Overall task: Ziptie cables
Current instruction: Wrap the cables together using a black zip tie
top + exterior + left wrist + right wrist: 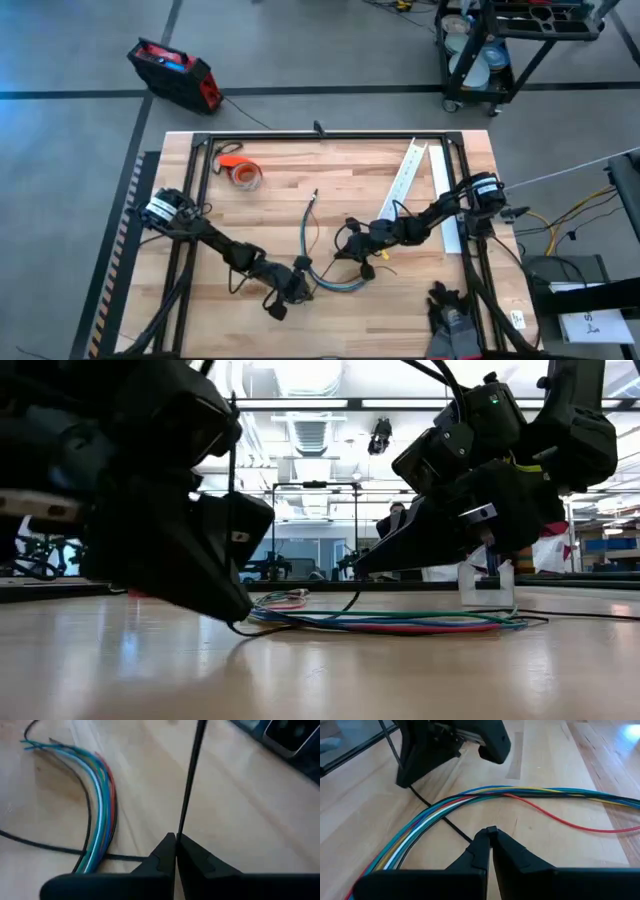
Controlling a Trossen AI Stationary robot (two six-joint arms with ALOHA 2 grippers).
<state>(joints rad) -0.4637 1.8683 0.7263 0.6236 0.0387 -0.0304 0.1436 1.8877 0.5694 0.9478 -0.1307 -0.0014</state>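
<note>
The cables, a bundle of blue, green, white and red wires, lie flat on the wooden table near its front middle and show in the low view as cables. The ziptie, a thin dark strip, runs on the table under the bundle. My left gripper is just left of the bundle, shut on the ziptie. My right gripper is just right of it, low over the table, shut at the strip's other end. My left gripper pinches the ziptie between its two fingertips, slanting down from the table's left. From the fingers one stretch stands up in the air. The other stretch drops to the table and passes under the cables. My right gripper has the ziptie's end at its shut fingertips, slanting down from the table's right. The strip runs from there along the table under the cables toward the left gripper. The tips themselves hide the exact place of contact.
An orange tape roll lies at the far left, and a long white slotted channel lies slantwise at the far right. A black frame borders the table. Dark gloves lie at the near right corner.
</note>
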